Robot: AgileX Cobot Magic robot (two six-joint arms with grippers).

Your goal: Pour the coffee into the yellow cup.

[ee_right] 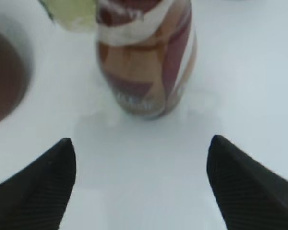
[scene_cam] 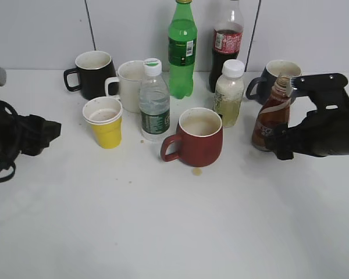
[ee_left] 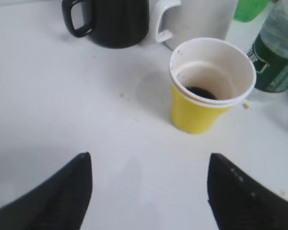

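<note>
Red mug (scene_cam: 195,138), nearest the viewer at counter (scene_cam: 163,232) centre. Coffee (scene_cam: 273,113) upright at 3 o'clock, right hand (ee_right: 141,184) spread before it, apparently drawing back after letting go. Yellow cup (scene_cam: 104,122) at 9 o'clock; left hand (ee_left: 149,191) released, moving away.

Coffee bottle (ee_right: 146,57): neck cropped at 12 o'clock, label lettering blurred. Right pincer (scene_cam: 283,145): fingertips fully visible in front of the bottle.

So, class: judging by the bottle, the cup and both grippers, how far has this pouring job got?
The pouring is done. The coffee bottle stands upright on the table, ungripped; the right gripper is open just clear of it. The yellow cup holds dark coffee. The left gripper is open near the cup. Only withdrawing the grippers remains.
</note>
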